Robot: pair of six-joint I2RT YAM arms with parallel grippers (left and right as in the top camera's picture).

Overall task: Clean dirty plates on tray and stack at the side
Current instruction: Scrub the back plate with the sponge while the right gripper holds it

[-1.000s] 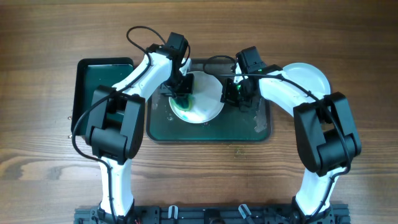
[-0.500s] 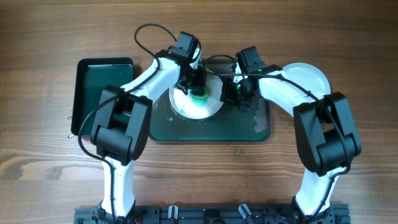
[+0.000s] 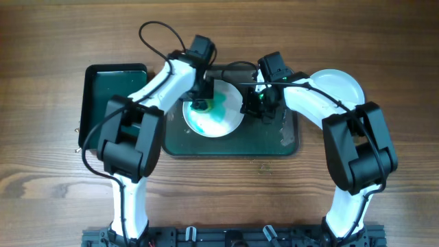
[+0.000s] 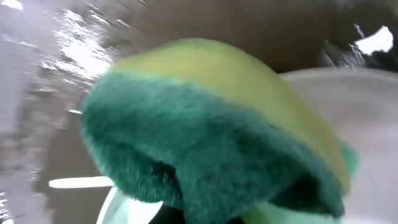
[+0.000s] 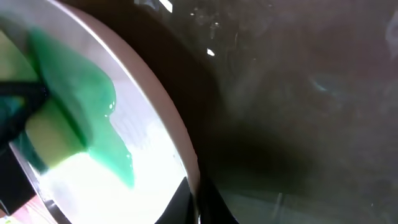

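A white plate (image 3: pixel 218 115) smeared with teal-green lies on the large dark tray (image 3: pixel 274 143). My left gripper (image 3: pixel 201 103) is shut on a green and yellow sponge (image 4: pixel 211 124) and presses it on the plate's upper left part. My right gripper (image 3: pixel 251 104) is shut on the plate's right rim (image 5: pixel 186 149); the right wrist view shows the rim between the fingers and a teal-green smear (image 5: pixel 93 118) on the plate. A plain white plate (image 3: pixel 339 86) lies on the table at the right, partly under my right arm.
A smaller dark green tray (image 3: pixel 113 92) stands at the left, partly covered by my left arm. The large tray's wet floor (image 5: pixel 298 112) shows around the plate. Wooden table (image 3: pixel 48 171) lies all round.
My left gripper has scrubbed the sponge from the plate's left side to its upper right and back to the upper left. The teal-green smear has spread. My right gripper has stayed on the rim.
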